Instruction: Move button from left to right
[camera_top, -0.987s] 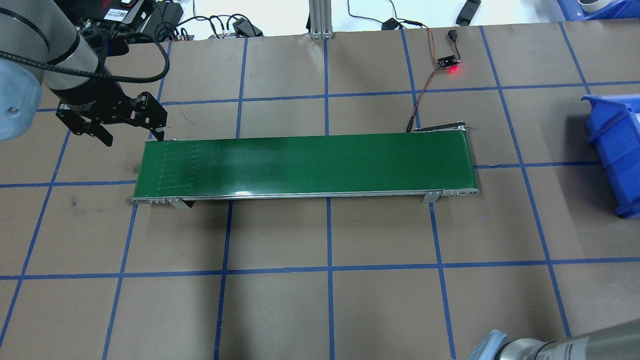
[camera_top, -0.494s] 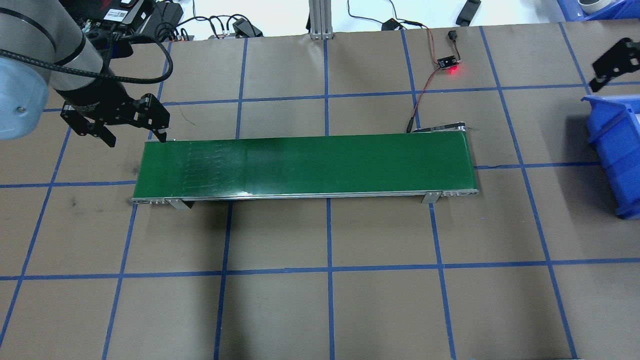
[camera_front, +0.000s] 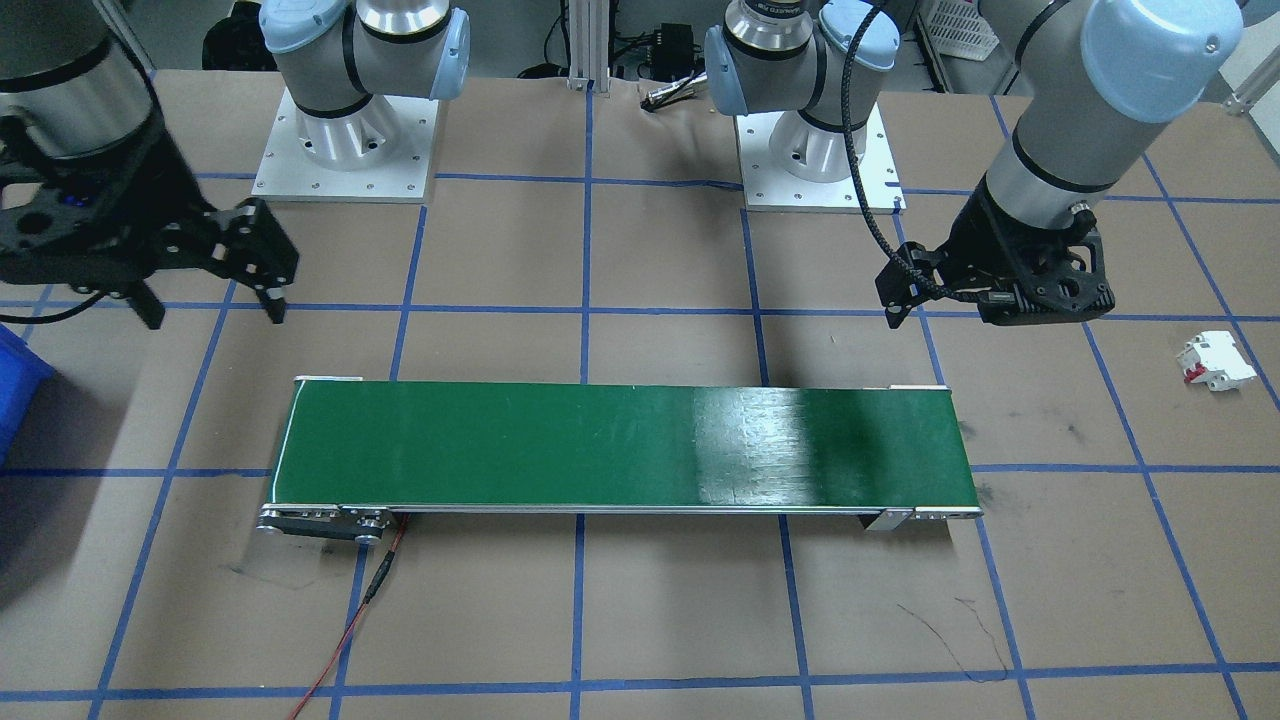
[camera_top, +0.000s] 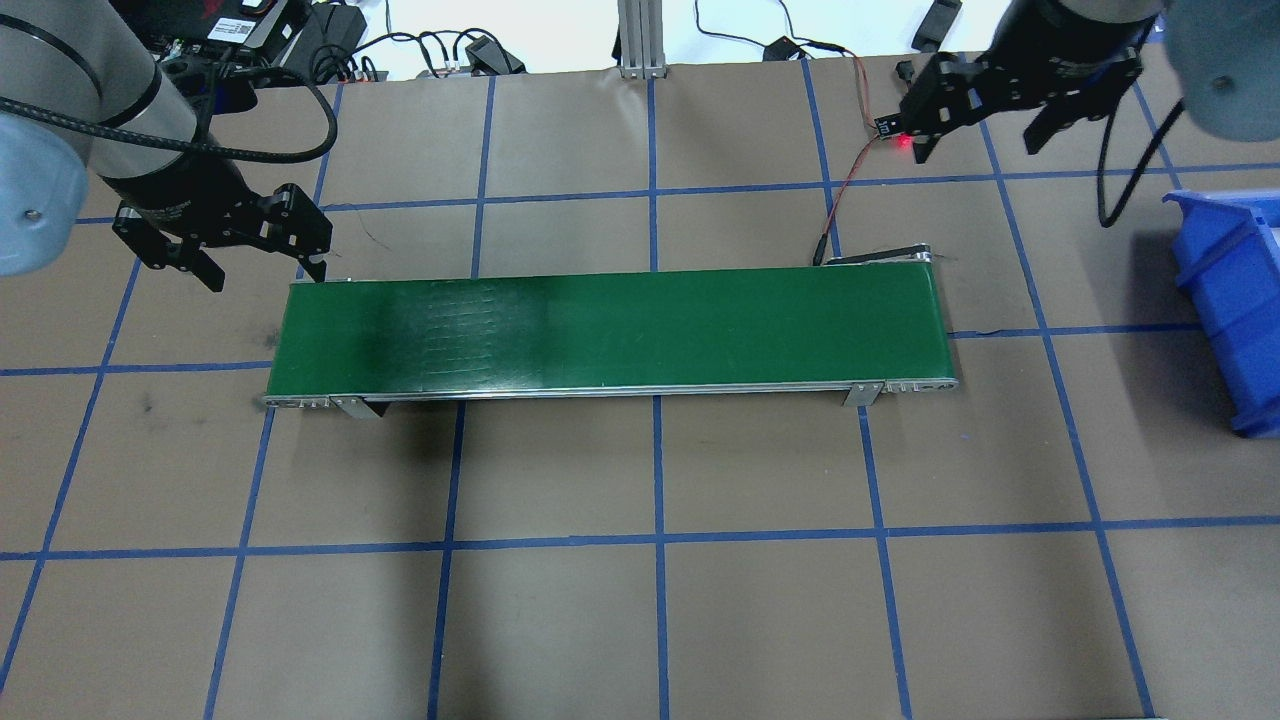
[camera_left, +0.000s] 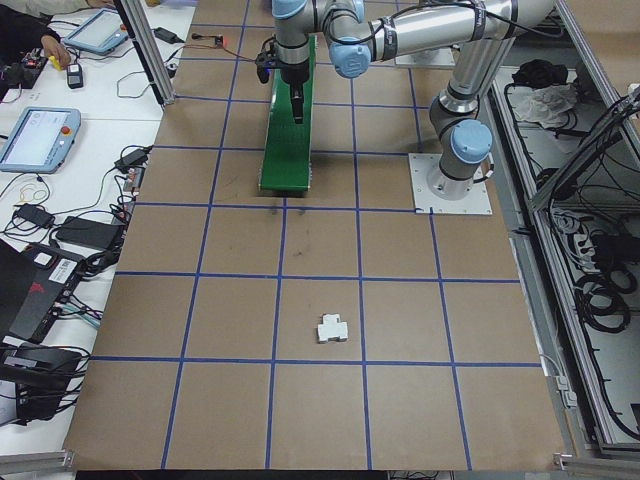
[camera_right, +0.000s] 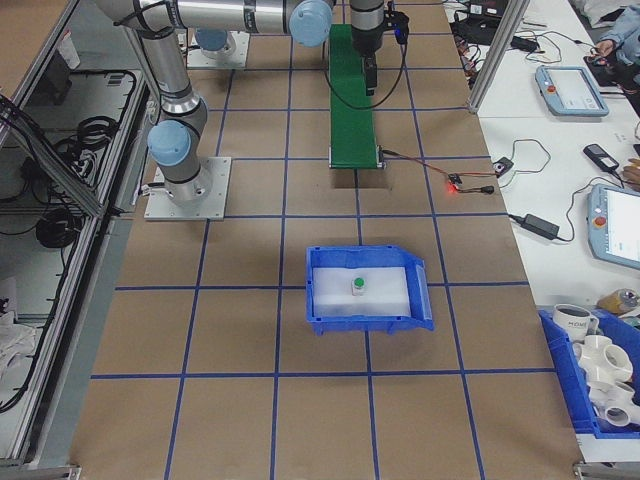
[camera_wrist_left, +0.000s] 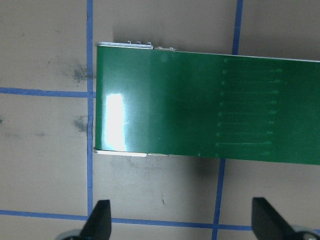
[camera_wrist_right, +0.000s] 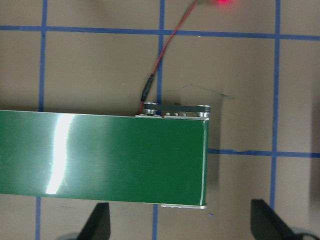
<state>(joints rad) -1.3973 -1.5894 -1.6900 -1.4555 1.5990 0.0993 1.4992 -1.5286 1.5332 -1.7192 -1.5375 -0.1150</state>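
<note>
The button (camera_right: 357, 285), a small white body with a round green cap, sits upright inside the blue bin (camera_right: 370, 320), seen only in the exterior right view. My left gripper (camera_top: 268, 272) hangs open and empty just beyond the far left corner of the green conveyor belt (camera_top: 610, 335). In the left wrist view its fingertips (camera_wrist_left: 100, 220) frame bare paper beside the belt end. My right gripper (camera_top: 978, 145) is open and empty above the table behind the belt's right end. The belt carries nothing.
A white block with red parts (camera_front: 1215, 362) lies on the table off the belt's left end. A small sensor board with a red light (camera_right: 455, 185) and its red wire lie near the right gripper. The blue bin (camera_top: 1235, 300) stands at the right edge.
My right gripper has swung in from the right edge to a spot behind the belt's right end. The left gripper has barely shifted and stays open.
</note>
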